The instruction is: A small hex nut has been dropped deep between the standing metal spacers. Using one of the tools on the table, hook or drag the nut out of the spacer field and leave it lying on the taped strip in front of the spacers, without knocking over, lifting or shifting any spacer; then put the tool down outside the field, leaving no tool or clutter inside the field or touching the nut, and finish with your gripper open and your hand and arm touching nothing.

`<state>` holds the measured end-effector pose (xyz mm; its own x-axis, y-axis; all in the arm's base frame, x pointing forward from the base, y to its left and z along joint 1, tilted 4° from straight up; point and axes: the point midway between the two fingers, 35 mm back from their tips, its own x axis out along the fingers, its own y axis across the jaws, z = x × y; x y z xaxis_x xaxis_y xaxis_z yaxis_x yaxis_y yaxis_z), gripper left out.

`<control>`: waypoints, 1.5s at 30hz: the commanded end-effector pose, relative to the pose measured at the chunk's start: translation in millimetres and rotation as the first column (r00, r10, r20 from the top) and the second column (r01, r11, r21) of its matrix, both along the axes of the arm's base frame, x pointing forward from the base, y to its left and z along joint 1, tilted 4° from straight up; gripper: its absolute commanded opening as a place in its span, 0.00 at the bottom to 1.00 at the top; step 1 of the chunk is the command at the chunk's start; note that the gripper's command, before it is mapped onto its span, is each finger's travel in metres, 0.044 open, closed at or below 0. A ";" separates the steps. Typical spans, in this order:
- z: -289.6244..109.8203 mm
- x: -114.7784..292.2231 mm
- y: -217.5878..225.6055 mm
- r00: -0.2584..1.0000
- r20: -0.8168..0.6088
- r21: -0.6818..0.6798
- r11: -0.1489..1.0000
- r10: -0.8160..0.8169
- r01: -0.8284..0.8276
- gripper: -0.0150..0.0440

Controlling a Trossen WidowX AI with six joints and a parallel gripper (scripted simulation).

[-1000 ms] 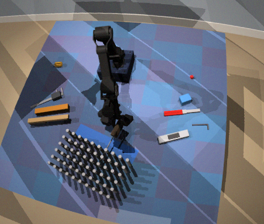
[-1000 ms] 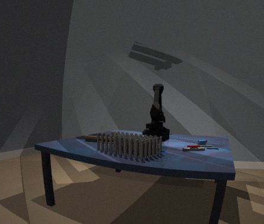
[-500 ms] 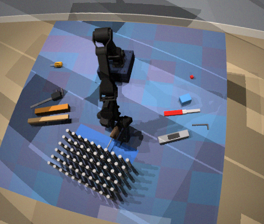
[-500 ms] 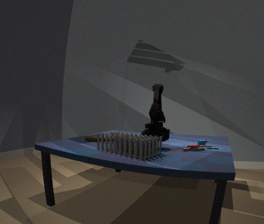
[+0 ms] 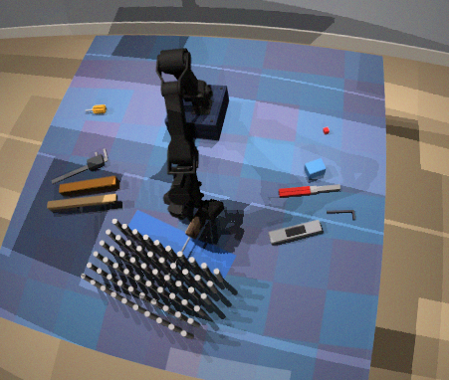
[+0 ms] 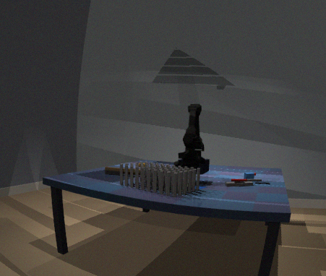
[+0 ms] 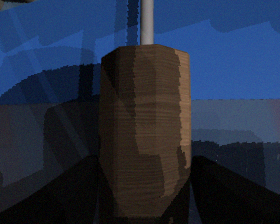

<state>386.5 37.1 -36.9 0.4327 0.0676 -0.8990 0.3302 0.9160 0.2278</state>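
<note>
My gripper (image 5: 199, 220) (image 7: 145, 165) is shut on a hook tool with a brown wooden handle (image 5: 193, 227) (image 7: 145, 129). Its thin metal shaft (image 5: 185, 245) (image 7: 147, 3) points down toward the near edge of the spacer field (image 5: 155, 273) (image 6: 160, 178). The tool hangs over the bright blue taped strip (image 5: 146, 228) (image 7: 237, 36), which lies between the arm and the spacers. The hex nut is hidden among them and I cannot see it.
Two wooden bars (image 5: 88, 185) (image 5: 82, 201), a grey-handled tool (image 5: 88, 165) and a small yellow screwdriver (image 5: 98, 108) lie on the left. A red-handled tool (image 5: 310, 190), a hex key (image 5: 341, 211), a grey plate (image 5: 296, 231), a blue cube (image 5: 315, 168) and a red cube (image 5: 326, 130) lie on the right.
</note>
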 end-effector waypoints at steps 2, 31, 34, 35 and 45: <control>2.8 6.7 -0.1 1.000 0.011 0.002 1.000 0.005 -0.005 0.25; 2.9 22.9 -6.0 1.000 0.013 0.001 1.000 0.005 -0.005 0.25; 2.9 24.6 -6.6 1.000 0.013 0.001 1.000 0.005 -0.005 0.25; 2.9 25.1 -6.8 1.000 0.013 0.001 1.000 0.005 -0.005 0.25; 2.9 30.6 -9.0 1.000 0.014 0.001 1.000 0.005 -0.005 0.25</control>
<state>411.7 27.9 -36.9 0.4348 0.0666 -0.8981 0.3297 0.9162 0.2275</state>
